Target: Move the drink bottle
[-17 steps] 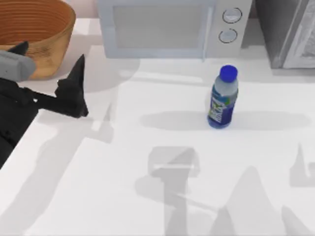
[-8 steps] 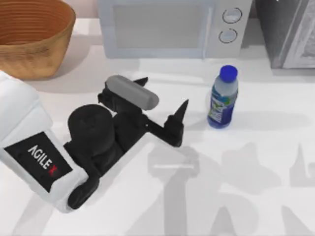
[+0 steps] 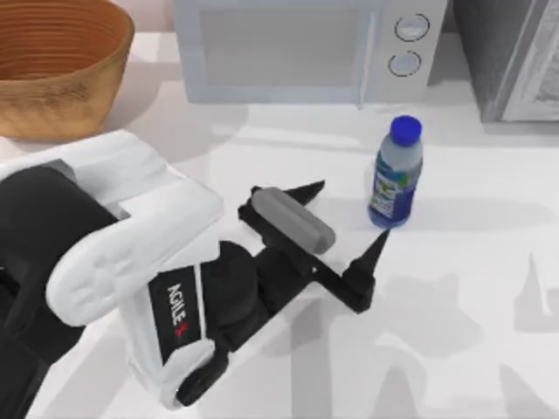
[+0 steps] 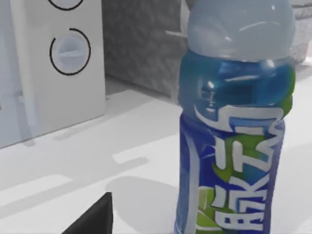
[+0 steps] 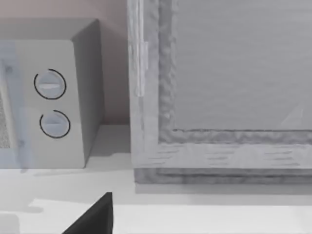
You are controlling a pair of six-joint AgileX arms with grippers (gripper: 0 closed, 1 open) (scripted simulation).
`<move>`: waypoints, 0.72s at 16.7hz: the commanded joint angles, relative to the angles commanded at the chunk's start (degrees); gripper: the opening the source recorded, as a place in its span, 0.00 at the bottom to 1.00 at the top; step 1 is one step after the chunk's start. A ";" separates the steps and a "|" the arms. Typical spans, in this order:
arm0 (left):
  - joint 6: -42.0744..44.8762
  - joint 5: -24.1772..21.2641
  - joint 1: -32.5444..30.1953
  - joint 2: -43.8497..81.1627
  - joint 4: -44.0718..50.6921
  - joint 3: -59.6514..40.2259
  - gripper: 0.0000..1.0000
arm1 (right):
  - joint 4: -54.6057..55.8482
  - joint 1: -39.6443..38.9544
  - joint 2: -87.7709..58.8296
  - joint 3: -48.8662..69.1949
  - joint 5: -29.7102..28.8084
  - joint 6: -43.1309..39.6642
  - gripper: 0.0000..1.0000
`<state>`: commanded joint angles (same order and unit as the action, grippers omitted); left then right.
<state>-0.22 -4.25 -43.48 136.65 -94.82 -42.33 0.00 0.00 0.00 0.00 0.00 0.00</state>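
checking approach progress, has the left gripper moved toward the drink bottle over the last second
Yes. The left gripper has swept from near the basket at the table's left toward the right, and is now open beside the upright drink bottle, which stands before the microwave.

1. in the left wrist view the drink bottle (image 4: 234, 141) is cut off above its shoulder and at its base, so its cap and foot are out of sight.
2. the microwave (image 3: 306, 48) and basket (image 3: 57, 61) run off the top view's upper edge.
3. the left arm (image 3: 113, 271) hides part of the table (image 3: 454, 332).
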 joint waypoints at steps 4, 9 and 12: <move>0.00 0.00 -0.05 0.15 -0.13 -0.07 1.00 | 0.00 0.00 0.00 0.00 0.00 0.00 1.00; -0.01 0.06 -0.12 1.34 2.82 -4.01 1.00 | 0.00 0.00 0.00 0.00 0.00 0.00 1.00; -0.04 0.32 -0.45 3.72 8.38 -12.22 1.00 | 0.00 0.00 0.00 0.00 0.00 0.00 1.00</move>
<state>-0.26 -3.93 -43.93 140.37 -86.44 -54.55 0.00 0.00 0.00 0.00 0.00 0.00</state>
